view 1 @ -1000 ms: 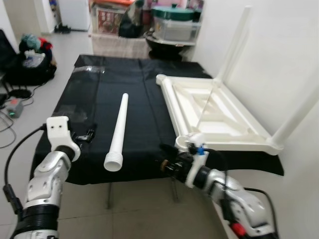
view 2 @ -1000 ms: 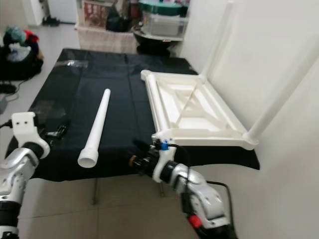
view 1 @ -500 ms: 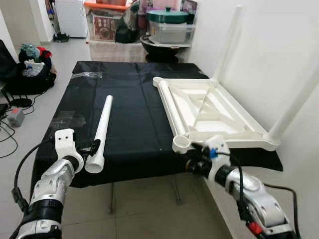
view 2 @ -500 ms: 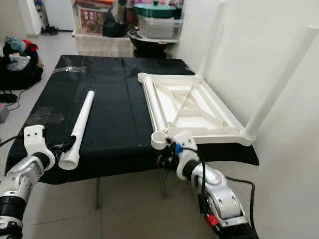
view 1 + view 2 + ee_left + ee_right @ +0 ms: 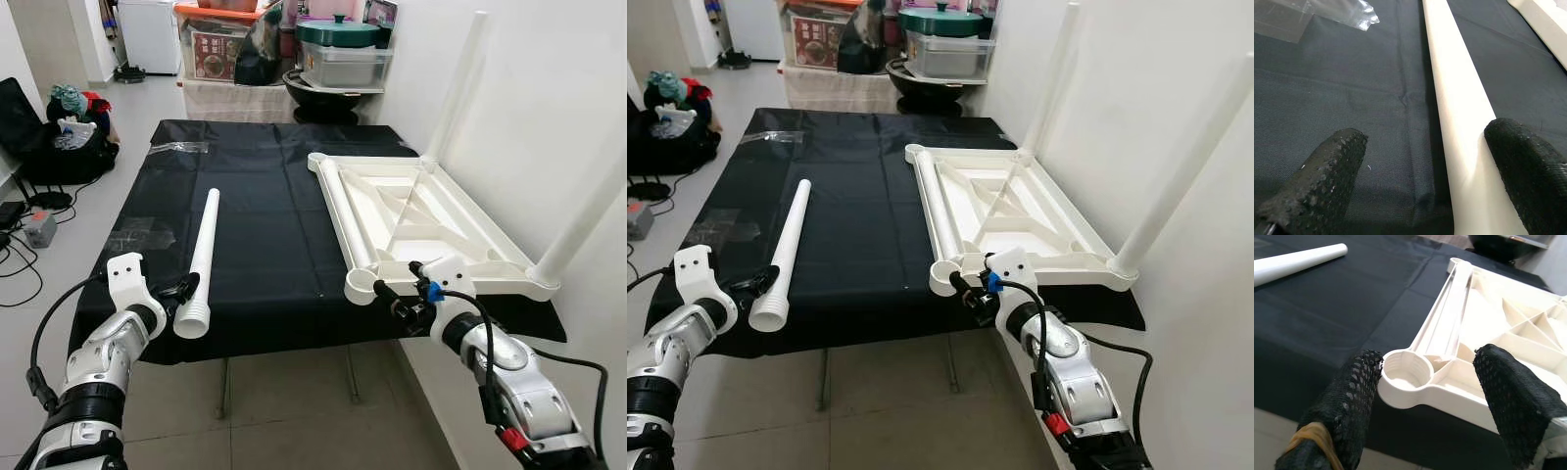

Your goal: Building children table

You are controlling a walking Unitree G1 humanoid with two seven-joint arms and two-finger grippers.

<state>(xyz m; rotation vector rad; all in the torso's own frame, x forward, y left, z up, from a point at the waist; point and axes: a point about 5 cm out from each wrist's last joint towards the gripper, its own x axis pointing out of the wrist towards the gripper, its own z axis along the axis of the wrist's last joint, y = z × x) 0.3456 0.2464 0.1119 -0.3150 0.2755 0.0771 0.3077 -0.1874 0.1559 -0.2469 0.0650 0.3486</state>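
Observation:
A white table leg [image 5: 204,245] lies lengthwise on the black-covered table [image 5: 265,215], its threaded end at the near edge. My left gripper [image 5: 182,288] is open at that end, and the leg [image 5: 1459,98] lies between the fingers [image 5: 1317,181], close against one of them. The upturned white tabletop [image 5: 431,220] rests on the right, with two legs [image 5: 456,83] standing up from its wall-side corners. My right gripper [image 5: 395,300] is open just in front of the empty near corner socket [image 5: 1403,374], its fingertips [image 5: 1513,391] on either side of it.
A white wall runs close along the right. Storage boxes and a lidded pot [image 5: 338,34] stand beyond the far end. A black bag [image 5: 59,137] and cables [image 5: 24,230] lie on the floor to the left. Clear plastic [image 5: 176,147] lies on the cloth.
My left gripper has closed in on the leg's threaded end. My right gripper has moved across to the corner socket. The camera has shifted too.

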